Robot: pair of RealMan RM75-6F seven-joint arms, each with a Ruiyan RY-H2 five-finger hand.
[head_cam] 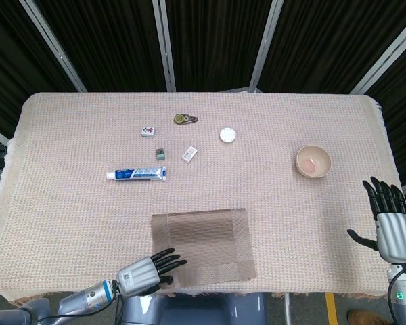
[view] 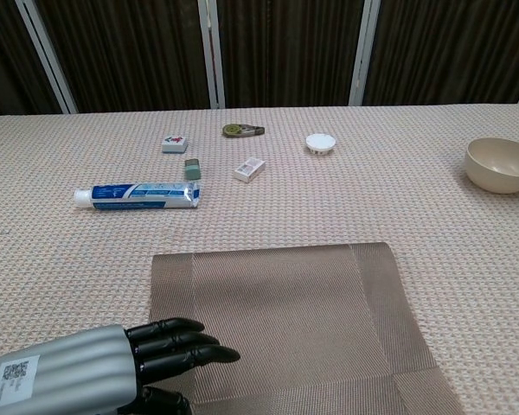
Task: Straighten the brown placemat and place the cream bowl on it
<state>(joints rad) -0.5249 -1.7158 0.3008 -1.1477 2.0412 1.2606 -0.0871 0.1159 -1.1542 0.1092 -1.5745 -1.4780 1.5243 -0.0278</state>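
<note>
The brown placemat (head_cam: 203,242) (view: 285,324) lies flat at the near middle of the table, slightly turned, its near edge close to the table's front edge. My left hand (head_cam: 147,272) (view: 112,373) rests with outstretched fingers on the mat's near left corner. The cream bowl (head_cam: 314,161) (view: 500,164) stands upright on the right side of the table, far from the mat. My right hand (head_cam: 391,220) is open, fingers up, off the table's right edge; it does not show in the chest view.
A toothpaste tube (head_cam: 137,174) lies left of centre. Behind it are a mahjong tile (head_cam: 148,130), a small grey block (head_cam: 160,153), a small white box (head_cam: 189,154), a correction-tape dispenser (head_cam: 185,119) and a white round lid (head_cam: 227,135). A woven cloth (head_cam: 68,203) covers the table.
</note>
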